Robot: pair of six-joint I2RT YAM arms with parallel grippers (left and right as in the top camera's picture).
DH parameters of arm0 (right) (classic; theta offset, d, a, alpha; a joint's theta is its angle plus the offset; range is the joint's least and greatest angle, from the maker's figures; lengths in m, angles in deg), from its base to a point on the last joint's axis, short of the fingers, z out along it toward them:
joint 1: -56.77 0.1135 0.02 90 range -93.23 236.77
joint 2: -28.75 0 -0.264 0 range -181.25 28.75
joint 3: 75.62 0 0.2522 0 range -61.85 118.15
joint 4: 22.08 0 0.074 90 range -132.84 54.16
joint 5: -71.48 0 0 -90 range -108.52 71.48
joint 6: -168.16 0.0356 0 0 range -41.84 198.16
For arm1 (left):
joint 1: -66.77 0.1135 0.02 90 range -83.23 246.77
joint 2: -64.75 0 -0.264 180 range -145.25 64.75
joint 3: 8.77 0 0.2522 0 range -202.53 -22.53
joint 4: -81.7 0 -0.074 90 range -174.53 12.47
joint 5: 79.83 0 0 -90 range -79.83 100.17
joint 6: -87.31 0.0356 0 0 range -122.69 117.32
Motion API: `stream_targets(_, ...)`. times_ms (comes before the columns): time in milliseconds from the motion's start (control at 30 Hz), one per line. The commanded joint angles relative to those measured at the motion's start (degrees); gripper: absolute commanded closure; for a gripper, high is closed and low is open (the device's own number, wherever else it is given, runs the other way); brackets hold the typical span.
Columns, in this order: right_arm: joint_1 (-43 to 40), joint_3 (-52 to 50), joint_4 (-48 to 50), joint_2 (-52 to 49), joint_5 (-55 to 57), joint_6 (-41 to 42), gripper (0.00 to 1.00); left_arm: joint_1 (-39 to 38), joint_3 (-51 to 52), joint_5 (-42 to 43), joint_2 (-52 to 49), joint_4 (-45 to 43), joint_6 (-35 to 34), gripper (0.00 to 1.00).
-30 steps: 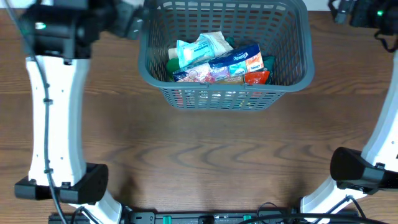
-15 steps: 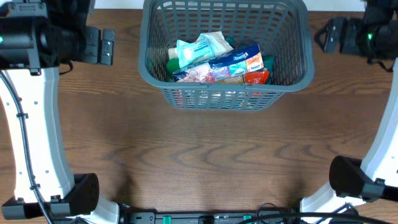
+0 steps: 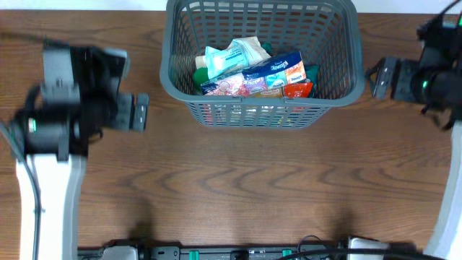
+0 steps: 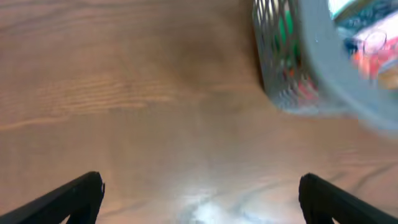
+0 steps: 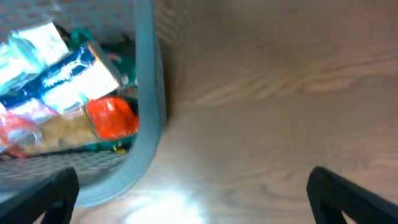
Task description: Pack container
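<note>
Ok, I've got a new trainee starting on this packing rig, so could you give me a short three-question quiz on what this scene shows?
1. Fill in: the left gripper and the right gripper both have their jaws standing ___.
2. True or false: the left gripper is holding a packet.
3. Where is the orange packet?
A) in the left gripper
B) inside the basket
C) in the right gripper

Key: 1 open; 2 false, both grippers are empty; 3 B.
</note>
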Motion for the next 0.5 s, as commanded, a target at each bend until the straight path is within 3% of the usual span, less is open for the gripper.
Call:
stream_targets(0,1.31,-16.68,7.89,11.04,1.14,0.68,0.01,0.0,10.75,0.33,9.09,-4.59,0.31,0.01)
stream_targets(200,1.73,-44.78,29.27,27.82,2.14,-0.09,0.01,0.0,27.28,-5.4,20.98,-17.07,0.42,0.02)
stream_targets(333,1.73,-53.88,35.65,34.4,2.1,-2.93,0.01,-0.02,35.41,-7.74,23.71,-24.24,1.09,0.02)
stream_targets(467,1.73,-57.53,37.11,37.33,2.12,-6.54,0.01,0.11,36.81,-7.93,23.85,-26.71,-0.28,0.02)
